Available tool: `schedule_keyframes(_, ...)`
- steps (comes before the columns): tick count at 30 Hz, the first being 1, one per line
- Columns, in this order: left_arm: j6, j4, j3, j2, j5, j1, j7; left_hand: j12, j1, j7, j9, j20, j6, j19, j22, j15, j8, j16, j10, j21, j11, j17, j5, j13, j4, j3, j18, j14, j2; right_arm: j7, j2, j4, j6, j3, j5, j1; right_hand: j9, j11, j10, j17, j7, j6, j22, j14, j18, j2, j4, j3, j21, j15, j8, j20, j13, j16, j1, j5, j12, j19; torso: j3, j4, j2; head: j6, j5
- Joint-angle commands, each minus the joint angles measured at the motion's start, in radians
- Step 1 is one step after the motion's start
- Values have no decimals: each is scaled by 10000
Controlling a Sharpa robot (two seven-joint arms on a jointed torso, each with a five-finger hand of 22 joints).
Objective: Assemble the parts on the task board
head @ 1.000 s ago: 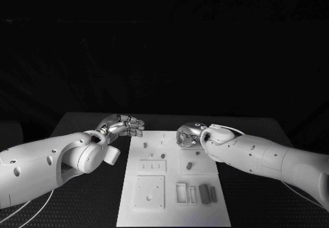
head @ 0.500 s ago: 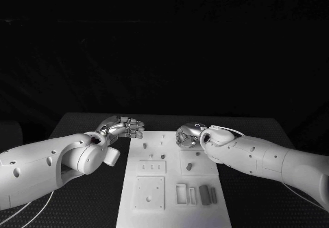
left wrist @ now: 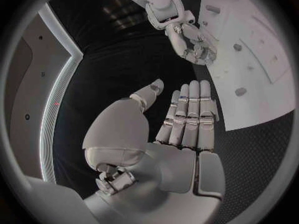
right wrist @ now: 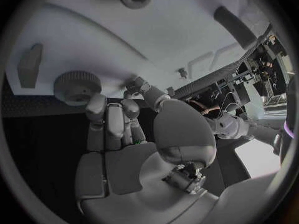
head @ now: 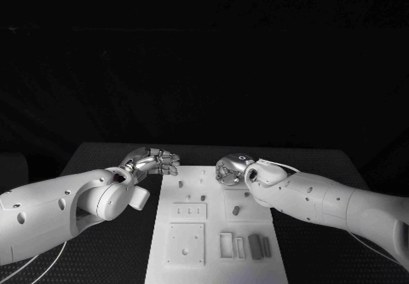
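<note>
My right robot hand [head: 231, 169], fingers apart and empty, is down at the far right edge of the task board [head: 213, 260], nearest the knurled round part [right wrist: 76, 86] just beyond its fingertips.

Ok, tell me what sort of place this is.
Probably a robotics lab test bench. A white task board with cut-out slots and small grey parts lies on a black table against a dark backdrop, with the left hand and right hand poised at its far end.
</note>
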Motion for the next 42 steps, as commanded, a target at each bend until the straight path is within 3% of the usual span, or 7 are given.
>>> schedule_keyframes(1,120,-15,5,38,42,10,61,-29,-110,-12,-12,48,-49,-23,16,51,-39,-33,-26,-59,56,13,56,-8,-58,26,30,-3,8,-388,152,-36,-448,3,-278,24,-8,-285,-222,6,-87,1296,66,258,850,67,-9,60,50,-204,20,-89,-16,42,-50,18,69,12,-10,17,21,89,35)
schedule_keyframes(8,127,-35,5,78,42,11,57,-32,-112,-10,-11,49,-49,-23,19,51,-39,-36,-24,-61,56,17,56,-7,-66,30,30,-2,6,-508,454,-144,-578,4,-443,54,-1,-289,-209,-20,-90,1296,63,253,850,72,-5,62,53,-210,17,-95,-24,39,-54,19,67,23,6,2,32,186,60)
schedule_keyframes(18,122,-3,6,116,42,28,53,-38,-117,-9,-10,50,-49,-22,23,52,-39,-43,-19,-63,56,23,56,-6,-77,40,30,0,10,-731,799,-353,-985,4,-645,127,9,-296,-189,-36,-96,1297,57,267,850,74,-9,69,55,-218,13,-106,-40,38,-53,19,58,40,-1,17,50,210,107)
schedule_keyframes(23,116,34,6,94,42,44,51,-41,-121,-9,-9,51,-48,-22,25,52,-39,-46,-17,-64,56,27,56,-6,-84,43,30,1,7,-768,898,-381,-1147,6,-734,135,17,-299,-172,-49,-98,1297,51,277,850,74,-10,74,55,-223,9,-115,-55,35,-52,19,47,53,15,-5,76,206,160)
schedule_keyframes(42,117,3,7,157,42,49,45,-53,-134,-8,-7,53,-51,-22,33,53,-41,-58,-11,-69,56,39,55,-4,-107,55,31,3,2,-753,1101,-435,-1064,7,-800,132,41,-306,-128,-118,-103,1297,33,279,850,64,-9,83,48,-231,-1,-139,-95,17,-53,19,18,82,-26,64,232,189,161)
